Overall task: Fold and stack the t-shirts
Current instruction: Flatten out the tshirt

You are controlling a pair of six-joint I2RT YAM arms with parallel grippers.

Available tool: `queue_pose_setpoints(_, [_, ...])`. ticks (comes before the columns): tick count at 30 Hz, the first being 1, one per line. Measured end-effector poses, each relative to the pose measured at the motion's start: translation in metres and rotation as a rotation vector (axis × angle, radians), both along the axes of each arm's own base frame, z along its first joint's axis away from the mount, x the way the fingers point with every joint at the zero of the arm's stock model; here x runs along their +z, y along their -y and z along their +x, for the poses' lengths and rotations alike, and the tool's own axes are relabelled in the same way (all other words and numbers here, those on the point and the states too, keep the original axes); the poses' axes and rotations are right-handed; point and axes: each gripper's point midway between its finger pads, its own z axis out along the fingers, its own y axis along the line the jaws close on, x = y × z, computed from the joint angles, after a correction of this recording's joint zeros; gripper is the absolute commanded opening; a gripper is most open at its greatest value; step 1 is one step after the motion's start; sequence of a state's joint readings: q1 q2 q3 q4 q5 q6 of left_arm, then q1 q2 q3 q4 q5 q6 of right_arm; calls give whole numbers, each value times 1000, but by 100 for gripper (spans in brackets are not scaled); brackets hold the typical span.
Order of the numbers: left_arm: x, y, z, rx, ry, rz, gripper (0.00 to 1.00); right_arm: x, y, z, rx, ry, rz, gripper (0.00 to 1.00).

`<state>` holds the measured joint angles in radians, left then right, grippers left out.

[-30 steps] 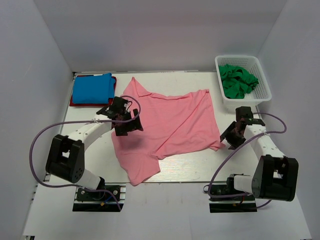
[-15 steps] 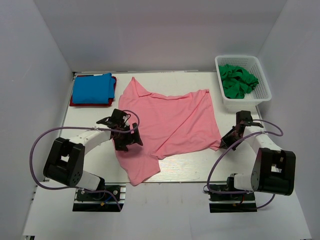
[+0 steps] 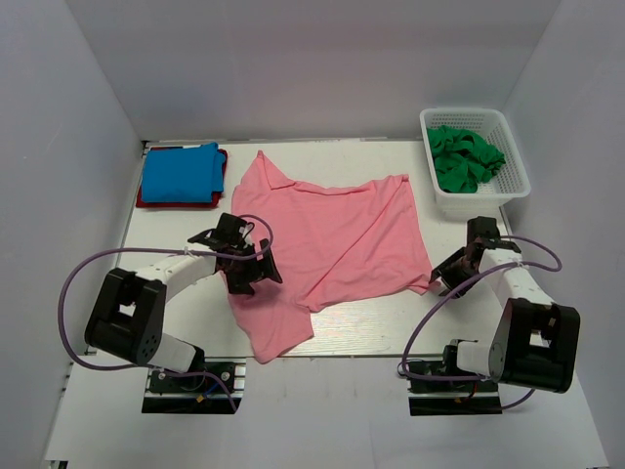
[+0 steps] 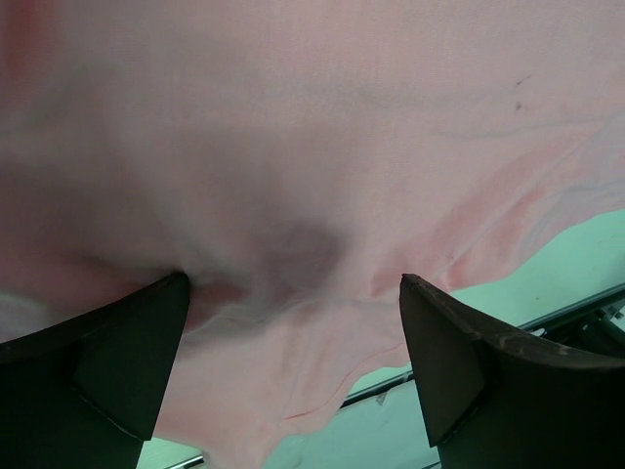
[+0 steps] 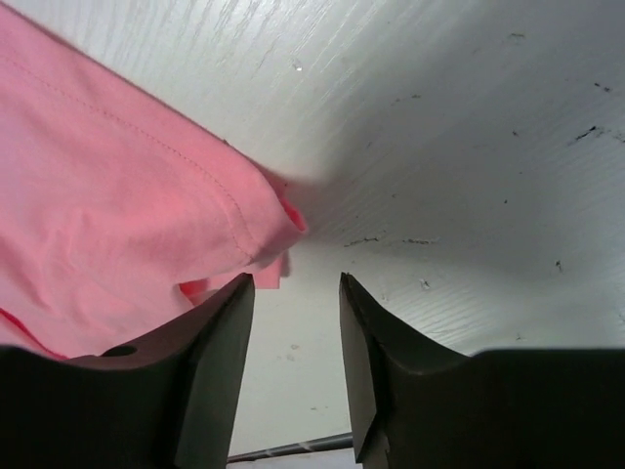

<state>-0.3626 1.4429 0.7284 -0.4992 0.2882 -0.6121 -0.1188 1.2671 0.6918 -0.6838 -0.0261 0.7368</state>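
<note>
Left end effector (image 4: 293,283) spread wide on salmon pink cloth t-shirt (image 3: 342,234); right end effector (image 5: 296,283) narrowly parted at its corner

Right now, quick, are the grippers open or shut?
Left gripper: open, over the pink t-shirt.
Right gripper: open, holding nothing.

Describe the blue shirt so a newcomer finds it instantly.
Go to the table's far left corner, opposite the white basket. The blue shirt lies there folded on a red shirt. It is the only blue item, neatly folded unlike the spread pink shirt.
</note>
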Motion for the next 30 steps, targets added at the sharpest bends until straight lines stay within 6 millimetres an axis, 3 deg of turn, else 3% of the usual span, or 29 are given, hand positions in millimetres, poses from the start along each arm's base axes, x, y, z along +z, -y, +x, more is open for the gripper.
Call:
queue_pose_setpoints(12, [0,4,1,-17,-5,-18,99,8,7,19,-140,32,59,52])
queue_pose_setpoints(24, [0,5,1,-23,-6,-22,99,-2,-3,27,-164,26,159,53])
queue_pose_setpoints(26, [0,5,2,-23,-6,-22,99,-4,-2,30,-168,33,159,48])
queue_pose_setpoints(30, [0,5,2,-23,-6,-22,99,-12,-2,28,-177,24,158,48])
